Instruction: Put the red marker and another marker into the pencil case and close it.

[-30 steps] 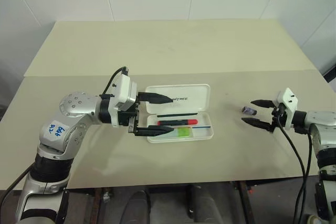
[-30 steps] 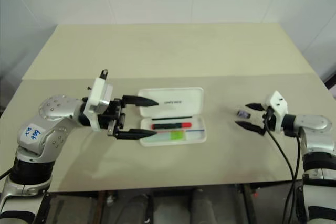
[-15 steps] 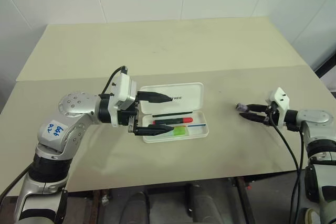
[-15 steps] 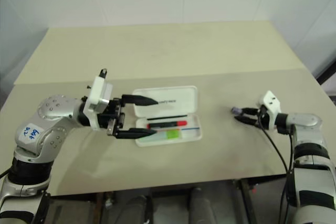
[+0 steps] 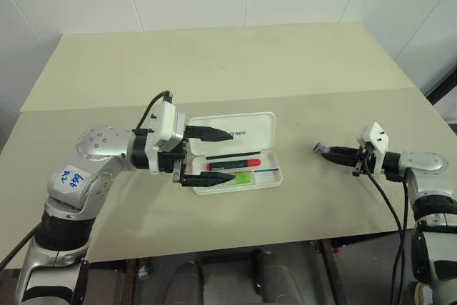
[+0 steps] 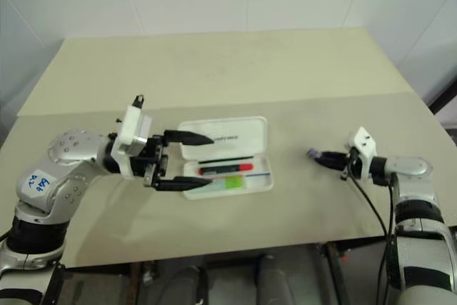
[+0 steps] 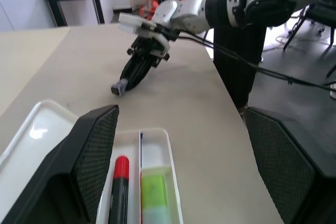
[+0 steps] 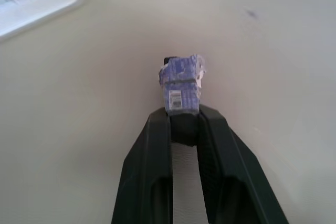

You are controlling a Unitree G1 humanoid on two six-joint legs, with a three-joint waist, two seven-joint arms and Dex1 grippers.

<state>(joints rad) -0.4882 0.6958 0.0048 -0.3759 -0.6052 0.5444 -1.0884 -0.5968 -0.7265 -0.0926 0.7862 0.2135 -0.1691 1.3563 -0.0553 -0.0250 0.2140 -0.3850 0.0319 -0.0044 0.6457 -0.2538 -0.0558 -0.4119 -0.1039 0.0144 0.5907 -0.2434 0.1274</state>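
Pencil case (image 5: 239, 151): lies open on the table (image 5: 214, 62), lid flat behind the tray, in front of my left side.
Red marker (image 5: 233, 166): in the tray, along its back part.
Flat green thing: in the tray, just in front of the red marker.
My left gripper (image 5: 218, 155): jaws spread wide and holding nothing, one finger over the lid, the other over the tray's front left part.
My right gripper (image 5: 335, 153): jaws clenched on a small purple block (image 5: 319, 148), well to the right of the case.
Left wrist view: looks between my own spread fingers (image 7: 92, 150) onto the red cap and flat green thing, and across bare table to my right gripper with the block at its tip; a dark-legged table stands beyond.
Right wrist view: close on the block (image 8: 181, 85) pinched at my fingertips (image 8: 157, 129), printed wrapper visible; the case's corner sits far off.
Edges: the case is well in from the table's front edge.
Open room: bare table between case and block, and a wide clear stretch behind the case.
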